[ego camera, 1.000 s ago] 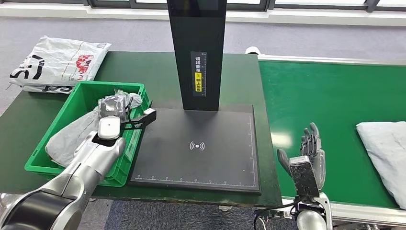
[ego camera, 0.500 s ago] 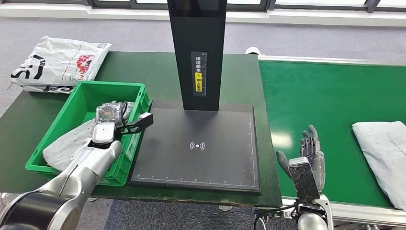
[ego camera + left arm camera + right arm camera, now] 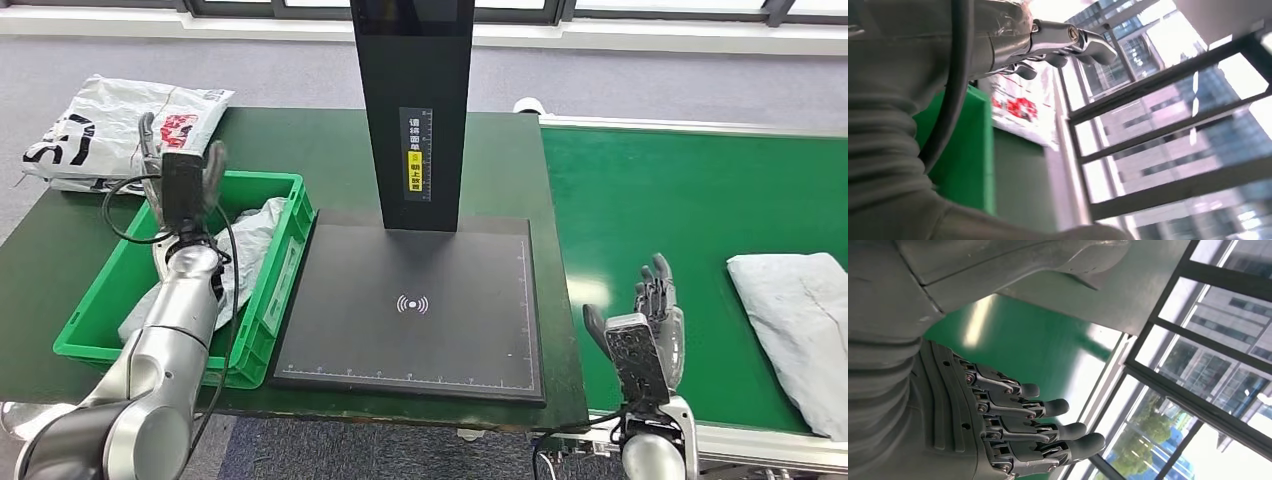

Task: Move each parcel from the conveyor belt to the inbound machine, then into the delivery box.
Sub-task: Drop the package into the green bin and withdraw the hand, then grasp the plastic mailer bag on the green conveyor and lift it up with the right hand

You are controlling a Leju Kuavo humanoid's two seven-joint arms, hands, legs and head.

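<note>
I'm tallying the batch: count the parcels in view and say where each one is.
3: a grey parcel in the green box, a grey parcel on the belt, and a white printed bag on the table beyond the box. The box may hide more.

Left hand (image 3: 1013, 42) fingers (image 3: 1088, 40) spread, green crate wall (image 3: 965, 150), printed white bag (image 3: 1020, 107), windows (image 3: 1168, 125)

Three parcels (image 3: 120, 130) (image 3: 235, 255) (image 3: 795, 325), one green box (image 3: 285, 270), two hands (image 3: 182, 185) (image 3: 650, 335).

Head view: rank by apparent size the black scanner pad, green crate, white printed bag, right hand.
1. Black scanner pad
2. Green crate
3. White printed bag, partly hidden by the left hand
4. Right hand
</note>
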